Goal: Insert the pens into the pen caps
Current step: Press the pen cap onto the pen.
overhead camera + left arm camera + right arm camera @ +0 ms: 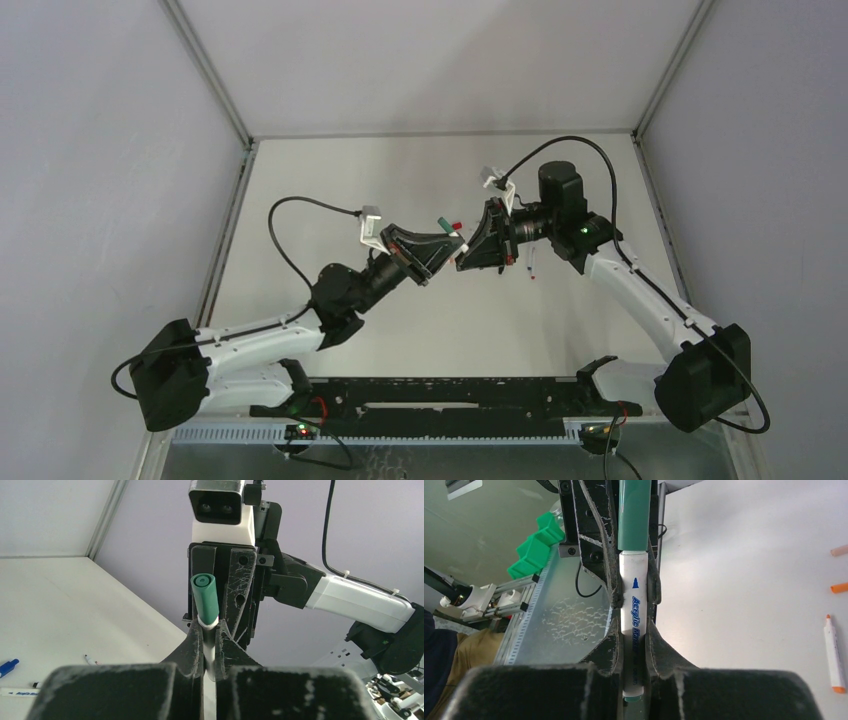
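Holding a pen (634, 630) in mid-air with the green cap (206, 597) on.
Holds nothing with the left gripper (209, 627); clamps the right gripper (635, 633) on the barrel away from the cap. Appears fully seated. Leaves an orange-tipped pen (834, 655) and orange cap (839, 586) loose on the table (749, 555), well apart from the green cap.
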You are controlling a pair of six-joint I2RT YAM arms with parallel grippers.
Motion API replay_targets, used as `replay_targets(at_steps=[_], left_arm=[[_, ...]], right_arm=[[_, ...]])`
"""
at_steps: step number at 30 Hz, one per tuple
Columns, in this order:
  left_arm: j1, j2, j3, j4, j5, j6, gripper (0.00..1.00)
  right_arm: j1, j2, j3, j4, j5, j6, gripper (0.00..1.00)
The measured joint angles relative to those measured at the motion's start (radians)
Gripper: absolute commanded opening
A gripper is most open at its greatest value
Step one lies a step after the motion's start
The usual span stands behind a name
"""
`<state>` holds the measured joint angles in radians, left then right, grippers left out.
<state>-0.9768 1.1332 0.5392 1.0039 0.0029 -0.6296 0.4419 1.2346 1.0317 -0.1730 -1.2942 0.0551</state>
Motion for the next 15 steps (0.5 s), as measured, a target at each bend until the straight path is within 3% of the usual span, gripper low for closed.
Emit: replay_targets(at_steps=[7,9,15], left_arm=[[-0.001,-0.016,-0.008,0.000,-0.020,-0.011,0.60],[0.000,-0.044,-0.025,0.006,-0.029,-0.027,0.68],[0.007,-0.129,-0.098,0.040,0.005,-0.044,0.80]], right_arm=[[-0.002,0.000,0.005,-0.020,-0.026,-0.007,0.00],[-0.003,0.000,0.006,-0.032,-0.043,-0.012,0.00],[-0.004,0.000,0.006,-0.042,-0.079,-0.024,0.00]])
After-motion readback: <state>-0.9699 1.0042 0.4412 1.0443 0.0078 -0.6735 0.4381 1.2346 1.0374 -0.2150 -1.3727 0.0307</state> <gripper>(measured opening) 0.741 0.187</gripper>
